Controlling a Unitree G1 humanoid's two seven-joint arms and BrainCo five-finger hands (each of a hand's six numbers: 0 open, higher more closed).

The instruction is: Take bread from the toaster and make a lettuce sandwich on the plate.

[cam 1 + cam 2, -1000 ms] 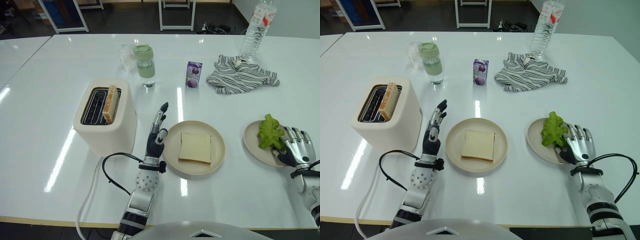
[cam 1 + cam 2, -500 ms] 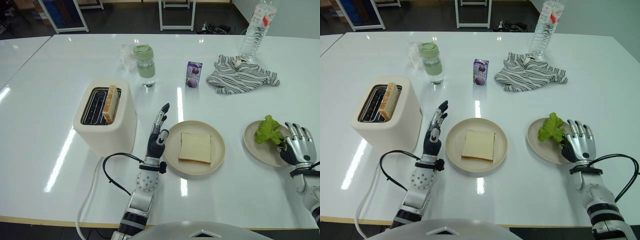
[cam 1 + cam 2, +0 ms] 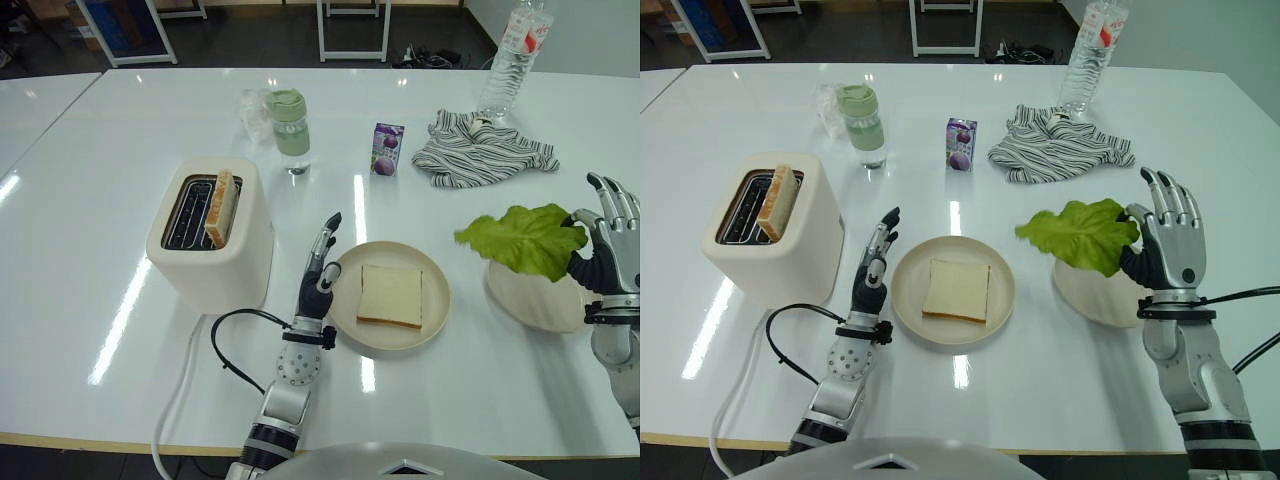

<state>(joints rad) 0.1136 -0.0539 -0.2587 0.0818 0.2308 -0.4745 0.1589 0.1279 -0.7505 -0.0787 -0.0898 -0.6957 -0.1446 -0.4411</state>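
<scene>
Step in hand: lettuce (image 3: 1080, 232) onto the bread slice (image 3: 956, 289).
The right hand (image 3: 1170, 250) pinches the leaf at centre right; the next move should bring it left, onto the plate (image 3: 908, 300).

Left hand (image 3: 318, 268): lower centre, fingers straight and together, pointing up-frame, edge-on, holding nothing. Its forearm runs in from the bottom edge. Right hand (image 3: 1170, 240): right side, mid-height, upright on a near-vertical forearm, back toward camera, fingers mostly extended, thumb side pinching the lettuce leaf (image 3: 1080, 232).
</scene>
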